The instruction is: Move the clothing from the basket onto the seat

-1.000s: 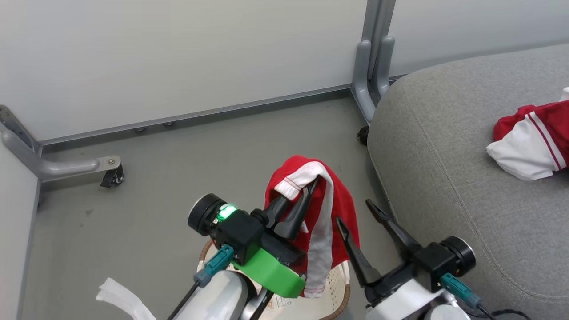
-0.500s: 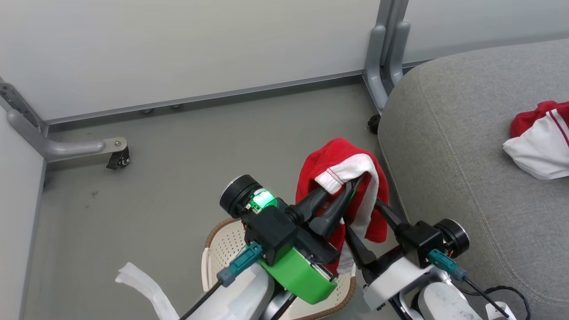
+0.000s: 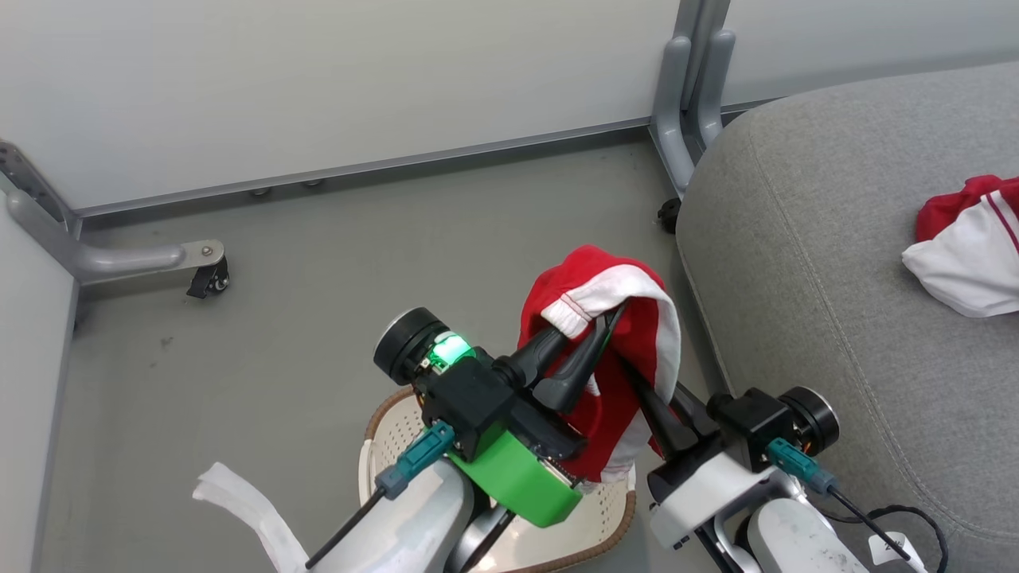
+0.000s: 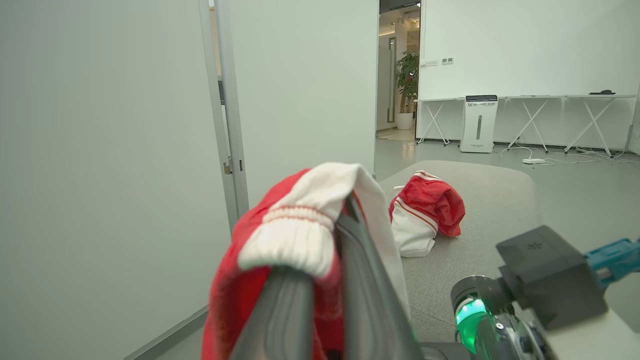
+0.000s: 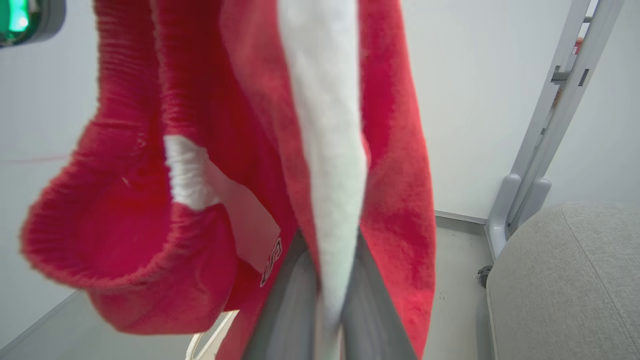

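Clothing in two spots: one red sports garment (image 3: 637, 334) hangs from both my claws, above the laundry basket (image 3: 394, 446). My left claw (image 3: 589, 322) is pinched tight on the garment's white ribbed cuff at the top of the bundle. My right claw (image 5: 330, 245) is closed narrow on the white stripe lower down, with fabric draped around its fingers. The basket sits on the grey floor (image 3: 318, 278) near the grey seat (image 3: 820, 302). A second red-and-white garment (image 3: 963, 255) lies on the seat, well apart from my claws. A white wall panel (image 3: 318, 79) stands behind.
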Robot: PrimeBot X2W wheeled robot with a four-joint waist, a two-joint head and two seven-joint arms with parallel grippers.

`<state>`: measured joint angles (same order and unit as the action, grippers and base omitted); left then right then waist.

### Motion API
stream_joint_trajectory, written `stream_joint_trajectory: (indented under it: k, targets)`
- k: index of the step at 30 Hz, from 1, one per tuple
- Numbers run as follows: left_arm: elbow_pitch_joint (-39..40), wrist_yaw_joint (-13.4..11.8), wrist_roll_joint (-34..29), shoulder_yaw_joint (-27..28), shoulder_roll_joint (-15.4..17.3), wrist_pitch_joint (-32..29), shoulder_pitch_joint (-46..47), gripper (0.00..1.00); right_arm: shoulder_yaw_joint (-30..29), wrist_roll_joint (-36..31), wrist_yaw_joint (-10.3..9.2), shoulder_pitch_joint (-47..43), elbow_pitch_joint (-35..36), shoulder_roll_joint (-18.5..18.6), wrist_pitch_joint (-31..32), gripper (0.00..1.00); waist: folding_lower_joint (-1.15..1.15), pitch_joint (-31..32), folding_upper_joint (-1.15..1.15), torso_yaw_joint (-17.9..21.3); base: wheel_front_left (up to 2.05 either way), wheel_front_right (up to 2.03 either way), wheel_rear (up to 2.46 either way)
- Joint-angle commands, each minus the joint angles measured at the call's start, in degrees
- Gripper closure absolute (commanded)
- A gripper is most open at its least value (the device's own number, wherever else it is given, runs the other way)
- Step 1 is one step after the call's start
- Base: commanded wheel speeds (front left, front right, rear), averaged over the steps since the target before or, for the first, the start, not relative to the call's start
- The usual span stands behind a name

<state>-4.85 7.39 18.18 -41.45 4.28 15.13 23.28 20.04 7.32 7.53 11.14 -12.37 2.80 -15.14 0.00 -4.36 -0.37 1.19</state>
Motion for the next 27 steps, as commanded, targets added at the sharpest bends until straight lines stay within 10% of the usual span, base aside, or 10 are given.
stream_joint_trajectory:
  k: [1, 3, 4, 5, 27]
  targets:
    - [-0.38, 0.13, 0.13, 0.25, 0.25, 0.02, -0.06, 1.0, -0.14, 0.37, -0.08, -0.3, 0.3, 0.19, 0.0, 1.0, 0.0, -0.11, 0.37, 0.05, 0.0, 0.0, 0.0]
    - [-1.18, 0.13, 0.16, 0.59, 0.26, 0.02, -0.65, 1.0, -0.51, 0.85, -0.08, -0.67, 0.51, 0.19, 0.0, 1.0, 0.0, -0.23, 0.37, 0.14, 0.0, 0.0, 0.0]
    - [-1.63, 0.13, 0.42, 0.72, 0.22, 0.01, -0.99, 0.66, -0.63, 0.86, -0.08, -0.74, 0.56, 0.18, 0.0, 1.0, 0.0, -0.3, 0.37, 0.17, 0.0, 0.0, 0.0]
    - [-1.85, 0.13, 0.24, 0.7, 0.24, 0.01, -1.11, 0.0, -0.79, 0.85, -0.08, -0.74, 0.63, 0.19, 0.0, 1.0, 0.0, -0.37, 0.37, 0.22, 0.0, 0.0, 0.0]
    - [-4.28, 0.14, -0.95, 0.75, 1.91, 0.01, -2.26, 0.0, -4.46, 2.44, -0.08, -0.39, 3.97, 0.18, -0.01, 1.0, 0.0, -1.67, 0.37, 0.51, 0.0, 0.0, 0.0]
